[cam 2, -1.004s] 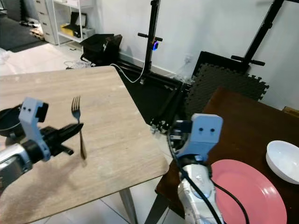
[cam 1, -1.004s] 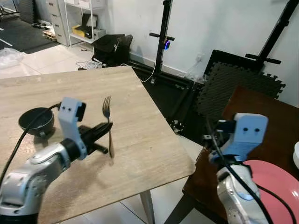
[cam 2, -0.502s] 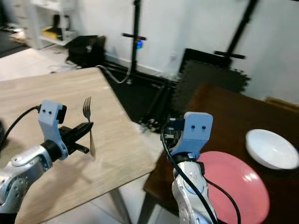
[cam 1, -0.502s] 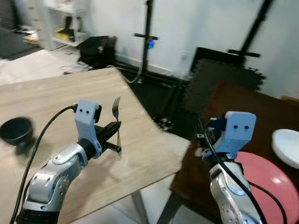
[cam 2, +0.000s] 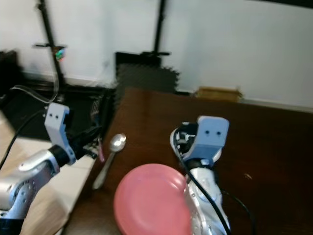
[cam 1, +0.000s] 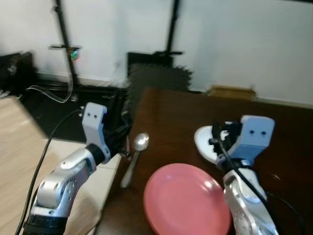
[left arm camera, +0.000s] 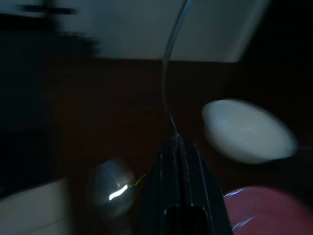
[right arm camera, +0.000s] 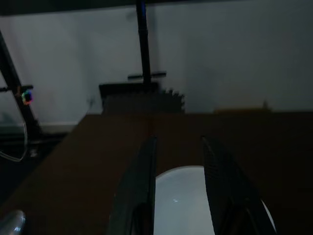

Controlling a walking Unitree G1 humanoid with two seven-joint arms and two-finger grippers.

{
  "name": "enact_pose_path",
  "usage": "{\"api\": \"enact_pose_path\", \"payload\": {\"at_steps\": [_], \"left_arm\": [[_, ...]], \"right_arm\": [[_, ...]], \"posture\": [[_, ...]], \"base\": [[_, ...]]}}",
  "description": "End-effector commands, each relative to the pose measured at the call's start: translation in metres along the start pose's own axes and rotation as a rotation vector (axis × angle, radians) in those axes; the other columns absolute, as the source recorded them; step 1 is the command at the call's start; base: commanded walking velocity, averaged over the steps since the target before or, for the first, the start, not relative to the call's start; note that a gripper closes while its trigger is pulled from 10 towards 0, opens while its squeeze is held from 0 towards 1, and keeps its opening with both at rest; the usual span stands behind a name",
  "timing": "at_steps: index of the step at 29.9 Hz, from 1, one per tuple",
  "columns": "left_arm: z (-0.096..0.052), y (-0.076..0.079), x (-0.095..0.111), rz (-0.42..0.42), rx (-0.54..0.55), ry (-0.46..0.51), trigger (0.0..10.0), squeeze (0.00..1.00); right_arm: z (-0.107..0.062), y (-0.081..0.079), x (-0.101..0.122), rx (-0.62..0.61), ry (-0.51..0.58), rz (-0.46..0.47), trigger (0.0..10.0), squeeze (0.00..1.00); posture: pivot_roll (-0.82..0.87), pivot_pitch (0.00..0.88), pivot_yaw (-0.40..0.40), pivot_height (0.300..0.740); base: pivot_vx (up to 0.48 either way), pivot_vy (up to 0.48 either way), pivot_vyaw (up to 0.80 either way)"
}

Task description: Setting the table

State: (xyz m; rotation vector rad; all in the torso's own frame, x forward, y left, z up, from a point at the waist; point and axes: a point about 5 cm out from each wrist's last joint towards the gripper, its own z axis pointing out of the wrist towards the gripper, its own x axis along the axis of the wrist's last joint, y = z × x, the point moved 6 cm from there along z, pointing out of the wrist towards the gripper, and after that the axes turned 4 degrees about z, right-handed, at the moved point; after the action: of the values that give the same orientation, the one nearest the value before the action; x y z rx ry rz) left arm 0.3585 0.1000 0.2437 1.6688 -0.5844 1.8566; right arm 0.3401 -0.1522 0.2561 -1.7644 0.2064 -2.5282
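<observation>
One dark brown table (cam 1: pixel 176 117) carries one pink plate (cam 1: pixel 188 203), one white bowl (left arm camera: pixel 247 129) beyond the plate, and one spoon (cam 1: pixel 134 159) lying near the table's left edge, beside the plate. The left gripper (left arm camera: pixel 178 147) is pinched tight on one fork (left arm camera: pixel 168 78), held above the table's left edge near the spoon. The right gripper (right arm camera: pixel 178 161) hovers over the bowl, its two fingers (right arm camera: pixel 144 186) spread apart and holding nothing.

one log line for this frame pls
left gripper: shut on fork | right gripper: open, idle | dark table: spoon, pink plate, white bowl
</observation>
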Motion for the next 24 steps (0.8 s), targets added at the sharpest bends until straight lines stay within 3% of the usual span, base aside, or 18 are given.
{"api": "enact_pose_path", "payload": {"at_steps": [1,4,10,19,24], "left_arm": [[-0.007,0.000,0.000,-0.023,-0.029,-0.005,10.0,0.00],[-0.009,0.003,0.000,-0.020,-0.061,-0.012,10.0,0.00],[-0.007,-0.003,-0.004,-0.018,-0.018,-0.014,10.0,0.00],[-0.010,0.003,-0.006,-0.033,-0.067,-0.037,10.0,0.00],[-0.029,0.005,0.007,-0.086,-0.183,-0.055,10.0,0.00]], "right_arm": [[-0.001,-0.004,0.000,0.011,0.003,0.005,10.0,0.00],[-0.001,-0.004,0.001,0.015,0.006,0.007,10.0,0.00],[-0.001,-0.005,0.000,0.016,0.005,0.005,10.0,0.00],[-0.003,-0.005,-0.002,0.017,0.000,0.000,10.0,0.00],[-0.005,-0.006,-0.001,0.026,0.003,-0.008,10.0,0.00]], "posture": [[0.05,0.083,-0.001,0.740],[0.05,0.083,-0.002,0.740],[0.05,0.079,0.003,0.740],[0.05,0.080,0.011,0.740],[0.05,0.080,0.014,0.740]], "base": [[0.000,0.000,0.00],[0.000,0.000,0.00],[0.000,0.000,0.00],[0.000,0.000,0.00],[0.000,0.000,0.00]]}}
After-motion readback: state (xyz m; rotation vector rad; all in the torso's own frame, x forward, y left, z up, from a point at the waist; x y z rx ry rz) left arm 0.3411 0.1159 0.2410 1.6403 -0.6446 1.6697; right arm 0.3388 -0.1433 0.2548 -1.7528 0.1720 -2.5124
